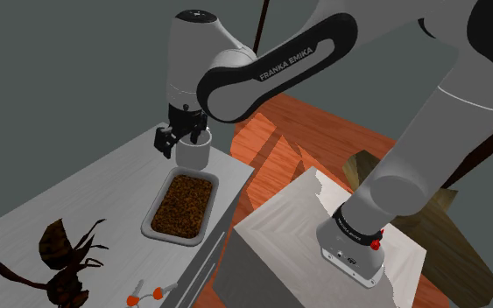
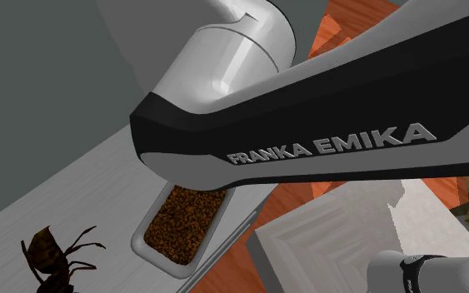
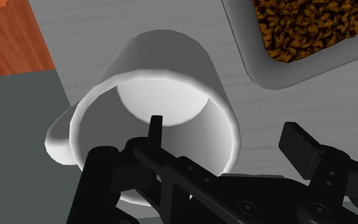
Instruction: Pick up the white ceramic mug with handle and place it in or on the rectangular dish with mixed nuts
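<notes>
You see the white mug (image 1: 193, 156) standing upright on the grey table (image 1: 78, 201), just beyond the far short end of the rectangular dish (image 1: 155, 208) of brown nuts, close to it but not in it. The gripper (image 1: 186, 131) hangs directly over the mug's rim.

In the wrist view, your gripper (image 3: 225, 127) has its jaws apart and straddling the mug (image 3: 165, 63). One of the fingers (image 3: 155, 127) reaches down inside the cup and the other sits outside its wall on the dish's side. You can see a gap between each finger and the wall, so nothing is clasped. The mug's handle (image 3: 53, 137) bulges out on the side away from the dish (image 3: 260, 70).

In the second exterior view, the arm's forearm crosses in front, and below it you can make out the dish (image 2: 138, 239) full of nuts. Nearer the camera in the shoulder view, a dark brown insect figure (image 1: 60, 262) lies on the table, well apart from the dish. The white stand (image 1: 279, 227) sits beside the table.
</notes>
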Controlling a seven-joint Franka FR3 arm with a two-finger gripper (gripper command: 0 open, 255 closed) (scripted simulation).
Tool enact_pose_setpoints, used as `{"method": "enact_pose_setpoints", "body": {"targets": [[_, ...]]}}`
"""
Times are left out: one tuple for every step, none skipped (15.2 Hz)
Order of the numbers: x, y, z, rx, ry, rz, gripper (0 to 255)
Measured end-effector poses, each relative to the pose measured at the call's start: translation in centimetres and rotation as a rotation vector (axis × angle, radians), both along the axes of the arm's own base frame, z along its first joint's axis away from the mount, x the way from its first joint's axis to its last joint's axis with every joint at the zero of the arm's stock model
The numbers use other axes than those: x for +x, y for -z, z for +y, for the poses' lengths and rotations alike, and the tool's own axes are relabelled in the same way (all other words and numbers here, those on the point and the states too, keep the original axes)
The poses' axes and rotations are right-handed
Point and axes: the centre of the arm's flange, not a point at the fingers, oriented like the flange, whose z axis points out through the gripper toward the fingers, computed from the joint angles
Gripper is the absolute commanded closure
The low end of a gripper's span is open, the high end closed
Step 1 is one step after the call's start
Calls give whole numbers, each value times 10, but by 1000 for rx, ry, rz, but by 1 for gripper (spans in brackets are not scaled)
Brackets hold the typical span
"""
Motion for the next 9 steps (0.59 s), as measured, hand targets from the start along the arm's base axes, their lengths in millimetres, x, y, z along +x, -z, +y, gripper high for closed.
{"method": "enact_pose_setpoints", "body": {"targets": [[0,2,0,0,0,0,0],[0,3,0,0,0,0,0],[1,3,0,0,0,0,0],[1,3,0,0,0,0,0],[1,3,0,0,0,0,0],[1,3,0,0,0,0,0],[1,3,0,0,0,0,255],[1,3,0,0,0,0,255],[1,3,0,0,0,0,255]]}}
